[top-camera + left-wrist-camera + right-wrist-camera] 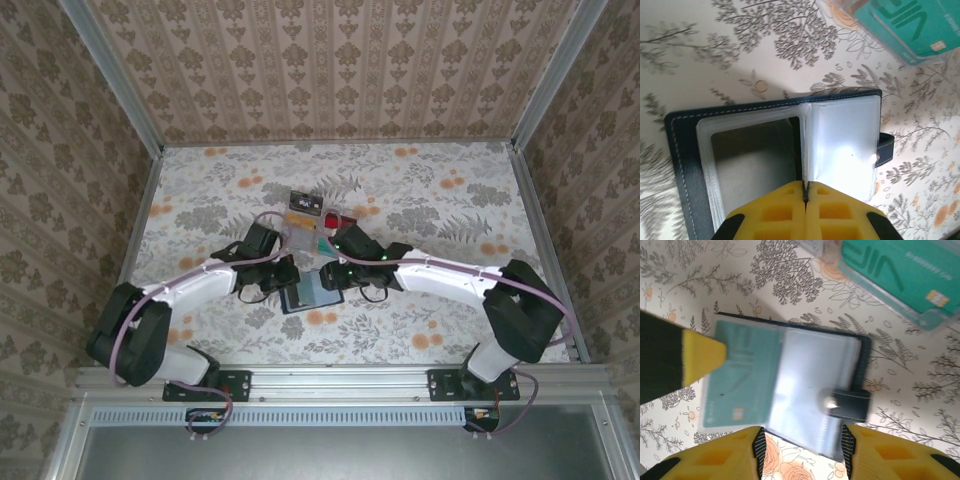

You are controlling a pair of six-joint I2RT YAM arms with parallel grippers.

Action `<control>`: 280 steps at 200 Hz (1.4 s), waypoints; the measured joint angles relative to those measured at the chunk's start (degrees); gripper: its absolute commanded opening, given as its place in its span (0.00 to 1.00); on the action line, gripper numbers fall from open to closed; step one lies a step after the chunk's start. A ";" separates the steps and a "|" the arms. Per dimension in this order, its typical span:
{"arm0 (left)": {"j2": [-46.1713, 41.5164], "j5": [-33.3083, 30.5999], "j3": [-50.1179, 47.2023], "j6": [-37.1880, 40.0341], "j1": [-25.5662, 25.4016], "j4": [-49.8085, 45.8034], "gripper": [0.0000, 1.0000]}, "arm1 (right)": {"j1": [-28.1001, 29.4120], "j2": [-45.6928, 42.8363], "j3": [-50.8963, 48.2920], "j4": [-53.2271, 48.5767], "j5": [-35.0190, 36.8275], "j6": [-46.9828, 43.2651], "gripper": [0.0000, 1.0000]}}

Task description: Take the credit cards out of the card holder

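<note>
- Near the front edge of the tabletop [200,190], the left arm [190,285] and the right arm [440,275] reach in from the two front corners. They meet close to the middle.
- Right at the middle of the tabletop, the card holder [312,297] lies open and flat. It is dark blue outside and has clear pockets inside.
- The left gripper [805,192] is closed tight, with its two yellow fingers pressed together. It sits above the card holder, over the fold between the pockets. I cannot tell if it pinches a pocket.
- The right gripper [802,447] has its yellow fingers partly apart and holds nothing. It hangs over the half of the card holder that has the closure tab [852,404].
- A blurry teal card [735,380] stands up from the fold of the card holder, in a raised pocket.
- Just past the card holder, and not touching it, a VIP card [900,275] lies in a clear cover. This card is teal too.
- Farther on toward the far edge, a black card [303,205] and a red card [340,218] lie close together.
</note>
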 measured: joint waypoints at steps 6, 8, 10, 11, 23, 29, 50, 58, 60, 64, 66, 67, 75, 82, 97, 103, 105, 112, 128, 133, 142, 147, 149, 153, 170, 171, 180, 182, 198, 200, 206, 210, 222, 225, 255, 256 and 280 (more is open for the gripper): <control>-0.22 -0.28 0.09 0.35 0.00 -0.61 0.19 | -0.24 -0.24 -0.28 0.28 0.17 0.07 0.49; -0.26 -0.37 0.09 0.52 0.00 -0.87 0.21 | -0.33 -0.33 -0.35 0.33 0.26 0.13 0.49; -0.26 -0.46 0.11 0.31 0.00 -0.92 0.23 | -0.44 -0.37 -0.44 0.37 0.35 0.22 0.49; -0.26 -0.46 0.13 0.35 0.00 -1.07 0.24 | -0.46 -0.39 -0.46 0.39 0.35 0.22 0.49; -0.20 -0.35 0.15 0.48 0.00 -1.40 0.36 | -0.90 -0.83 -0.90 0.81 0.94 0.68 0.49; -0.11 0.04 0.15 0.52 0.00 -1.22 0.39 | -1.09 -1.09 -1.09 0.90 1.16 0.90 0.49; 1.01 2.56 0.07 -1.20 0.00 2.23 0.49 | -1.79 -2.23 -1.86 1.33 1.49 1.29 0.49; 1.75 3.87 0.00 -2.29 0.00 4.31 0.51 | -2.03 -2.78 -2.16 1.49 1.57 1.36 0.49; 1.88 4.09 0.00 -2.51 0.00 4.68 0.51 | -2.05 -2.91 -2.23 1.53 1.60 1.44 0.49; 2.34 4.70 -0.02 -2.80 -0.02 5.75 0.53 | -2.19 -3.15 -2.38 1.64 1.68 1.49 0.49; 2.54 5.05 -0.02 -3.17 -0.02 6.27 0.54 | -2.25 -3.32 -2.45 1.70 1.68 1.51 0.49; 2.60 5.16 -0.02 -3.15 -0.02 6.45 0.54 | -2.29 -3.41 -2.49 1.73 1.68 1.53 0.49; 3.39 6.21 -0.02 -3.78 -0.09 8.28 0.56 | -2.43 -3.98 -2.82 1.99 1.75 1.57 0.49; 3.98 7.08 -0.02 -4.39 -0.15 9.79 0.58 | -2.56 -4.44 -3.08 2.19 1.84 1.70 0.49; 4.96 8.76 -0.02 -5.55 -0.61 12.66 0.64 | -2.67 -5.38 -3.76 2.73 1.92 1.81 0.49; 5.20 9.31 -0.02 -5.92 -0.81 13.55 0.67 | -2.71 -5.70 -4.04 2.99 1.92 1.95 0.49; 5.25 9.44 -0.02 -6.14 -0.83 13.77 0.69 | -2.75 -5.81 -4.15 3.06 1.92 1.99 0.49; 5.46 9.92 -0.02 -6.47 -1.09 14.64 0.73 | -2.78 -6.10 -4.39 3.32 1.90 2.14 0.49; 5.95 10.16 0.26 -6.91 -1.44 15.13 0.76 | -2.78 -6.43 -4.68 3.76 1.90 2.16 0.50; 6.21 10.03 0.55 -6.86 -1.51 14.97 0.77 | -2.78 -6.49 -4.68 3.76 1.90 2.14 0.51; 6.62 9.90 0.92 -6.80 -1.64 14.86 0.78 | -2.78 -6.54 -4.68 3.87 1.90 2.14 0.51; 6.82 9.79 1.11 -6.80 -1.68 14.71 0.78 | -2.78 -6.54 -4.68 3.87 1.90 2.16 0.51; 6.86 9.75 1.20 -6.78 -1.73 14.58 0.78 | -2.78 -6.54 -4.70 3.87 1.90 2.16 0.51; 6.95 9.57 1.29 -6.80 -1.79 14.47 0.79 | -2.78 -6.54 -4.72 3.87 1.90 2.16 0.51; 6.93 8.68 1.73 -6.69 -1.90 13.46 0.81 | -2.78 -6.54 -4.96 3.80 1.88 2.16 0.51; 6.93 8.63 1.75 -6.69 -1.90 13.38 0.81 | -2.78 -6.54 -4.96 3.80 1.88 2.16 0.52; 6.91 7.76 2.08 -6.58 -1.95 12.28 0.83 | -2.75 -6.54 -5.05 3.69 1.86 2.16 0.52; 6.88 7.63 2.12 -6.58 -1.95 12.11 0.84 | -2.75 -6.54 -5.05 3.67 1.86 2.16 0.52; 6.05 5.64 2.25 -6.29 -1.92 10.01 0.89 | -2.69 -6.45 -5.03 3.56 1.68 2.25 0.53; 5.95 5.31 2.25 -6.36 -1.92 9.70 0.89 | -2.62 -6.43 -5.01 3.52 1.60 2.32 0.53; 5.33 4.46 2.23 -6.29 -1.92 8.81 0.91 | -2.56 -6.14 -4.92 3.34 1.40 2.40 0.53; 4.81 3.91 2.21 -6.25 -1.92 8.26 0.92 | -2.40 -5.84 -4.72 3.15 1.33 2.49 0.53; 2.99 2.49 1.84 -6.36 -1.92 7.32 0.96 | -1.97 -4.33 -3.89 2.69 0.96 2.69 0.54; 2.43 2.19 1.66 -6.27 -1.92 7.17 0.97 | -1.70 -3.61 -3.52 2.51 0.74 2.80 0.54; -3.28 -0.42 -1.53 -6.56 -1.42 6.01 1.00 | 1.01 2.36 -0.55 2.12 -1.22 4.52 0.51; -3.39 -0.42 -1.62 -6.58 -1.42 5.92 1.00 | 1.07 2.47 -0.52 2.14 -1.27 4.57 0.51; -6.25 -1.09 -3.67 -6.56 0.35 4.09 0.97 | 3.15 5.49 0.87 2.23 -2.47 7.34 0.39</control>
